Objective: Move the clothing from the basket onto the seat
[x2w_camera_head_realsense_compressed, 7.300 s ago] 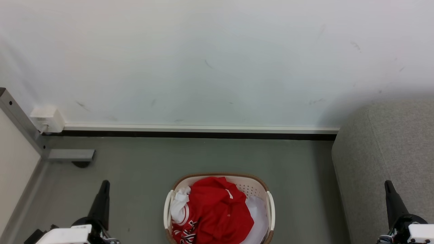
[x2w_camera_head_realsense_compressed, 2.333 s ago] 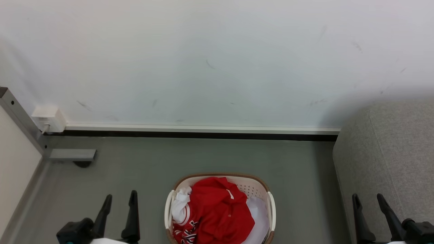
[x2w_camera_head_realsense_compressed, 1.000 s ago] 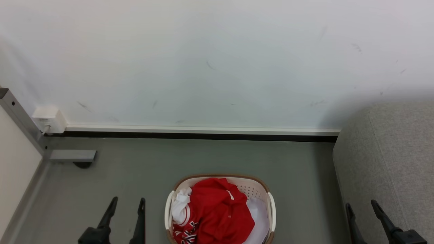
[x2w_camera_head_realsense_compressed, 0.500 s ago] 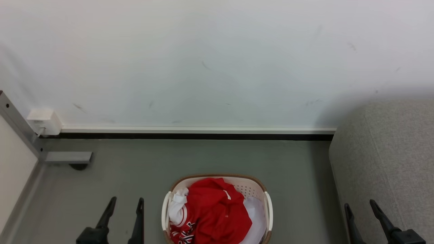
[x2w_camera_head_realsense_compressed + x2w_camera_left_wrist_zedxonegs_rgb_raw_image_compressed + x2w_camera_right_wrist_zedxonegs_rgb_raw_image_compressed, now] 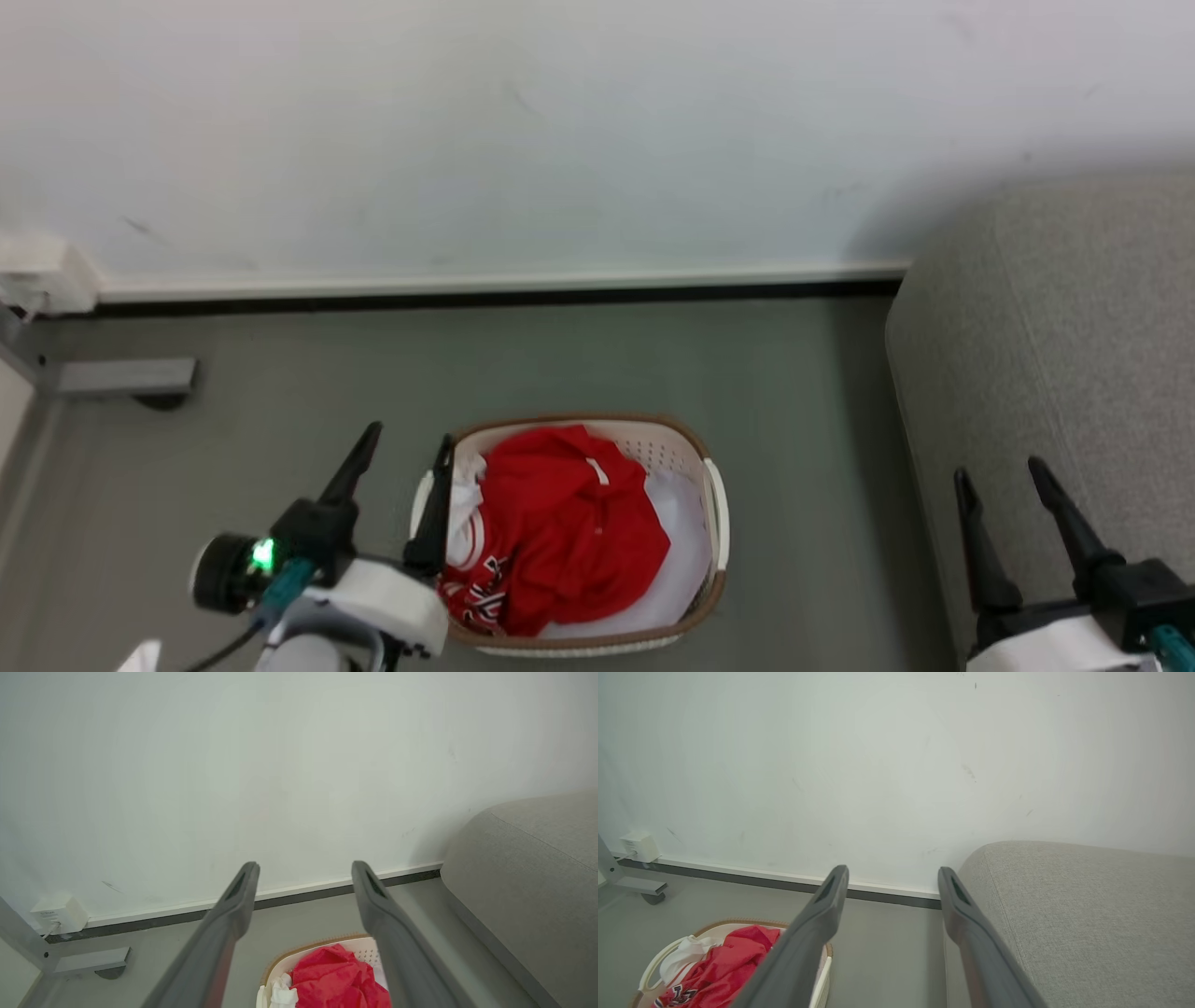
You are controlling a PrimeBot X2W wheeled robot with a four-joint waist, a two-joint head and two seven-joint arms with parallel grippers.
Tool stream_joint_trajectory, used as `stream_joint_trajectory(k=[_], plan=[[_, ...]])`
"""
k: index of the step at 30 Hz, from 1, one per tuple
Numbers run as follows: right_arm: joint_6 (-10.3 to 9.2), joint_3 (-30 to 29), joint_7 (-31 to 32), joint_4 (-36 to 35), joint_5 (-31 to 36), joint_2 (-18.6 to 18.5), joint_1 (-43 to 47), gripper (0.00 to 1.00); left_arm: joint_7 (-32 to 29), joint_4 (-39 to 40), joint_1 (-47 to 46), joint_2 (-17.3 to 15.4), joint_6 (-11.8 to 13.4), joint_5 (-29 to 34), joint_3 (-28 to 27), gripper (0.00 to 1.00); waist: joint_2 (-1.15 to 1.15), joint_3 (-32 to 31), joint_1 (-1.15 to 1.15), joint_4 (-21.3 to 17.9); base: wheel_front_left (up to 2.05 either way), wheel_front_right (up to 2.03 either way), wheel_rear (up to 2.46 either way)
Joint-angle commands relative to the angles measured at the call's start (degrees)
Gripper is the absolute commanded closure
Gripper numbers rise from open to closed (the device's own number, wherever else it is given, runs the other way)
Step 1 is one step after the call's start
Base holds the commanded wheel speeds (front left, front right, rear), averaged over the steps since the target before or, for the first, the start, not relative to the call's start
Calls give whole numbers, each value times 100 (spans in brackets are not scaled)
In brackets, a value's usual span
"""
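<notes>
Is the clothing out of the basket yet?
No, in: the clothing lies bunched inside the basket; none on the visible seat.

Bright red clothing point(image 5: 560, 523) with white trim and lettering, cream-white basket point(image 5: 653, 448) with brown rim and dotted perforations, plain white sheet point(image 5: 686, 560), speckled grey woven sofa point(image 5: 1055, 327), grey-green floor point(image 5: 467, 364), white wall point(image 5: 467, 121) with faint dark scuffs

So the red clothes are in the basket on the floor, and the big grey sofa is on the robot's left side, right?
Not quite. The red clothes are in the basket on the floor, but the grey sofa is on the robot's right side, not its left. The head view shows it.
</notes>
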State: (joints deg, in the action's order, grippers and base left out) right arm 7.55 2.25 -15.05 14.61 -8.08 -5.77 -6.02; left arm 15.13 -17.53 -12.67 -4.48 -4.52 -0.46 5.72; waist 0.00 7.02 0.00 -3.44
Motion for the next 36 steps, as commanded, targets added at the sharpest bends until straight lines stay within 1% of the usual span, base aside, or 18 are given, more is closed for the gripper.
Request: stream_joint_trajectory(k=[1,5,9,16,22,26,31,32,36], plan=[[-12,-15,-20,-87,-16,-13,-167,0,1,-253,-276,-21,-34,82,75,0,0,434,0,-173,0,0,0],[-12,-31,-20,-227,-3,38,-450,0,-147,-984,-954,-39,-124,204,348,0,0,903,0,-330,0,0,0],[-12,-4,-19,-385,3,100,-763,0,-413,-1585,-1625,-143,-182,347,585,0,0,1417,0,-506,0,0,0],[-12,40,-11,-720,-4,180,-1256,0,-958,-2414,-2625,-203,-231,579,910,0,0,2338,0,-787,0,0,0],[-12,154,-10,-951,-37,256,-1558,0,-1384,-3077,-3190,-292,-228,719,1119,0,0,2922,0,-1014,0,0,0],[-12,210,-10,-1069,-67,282,-1670,0,-1534,-3397,-3457,-369,-120,823,1181,0,0,3169,0,-1128,0,0,0],[-12,270,-10,-1184,-120,292,-1731,0,-1565,-3697,-3746,-551,75,958,1243,0,0,3383,0,-1223,0,0,0],[-12,270,-10,-1184,-120,292,-1731,0,-1565,-3697,-3746,-551,75,958,1243,0,0,3383,0,-1223,0,0,0],[-12,347,-10,-1210,-249,295,-1750,0,-1600,-3882,-3963,-702,300,1048,1292,0,0,3524,0,-1285,0,0,0]])
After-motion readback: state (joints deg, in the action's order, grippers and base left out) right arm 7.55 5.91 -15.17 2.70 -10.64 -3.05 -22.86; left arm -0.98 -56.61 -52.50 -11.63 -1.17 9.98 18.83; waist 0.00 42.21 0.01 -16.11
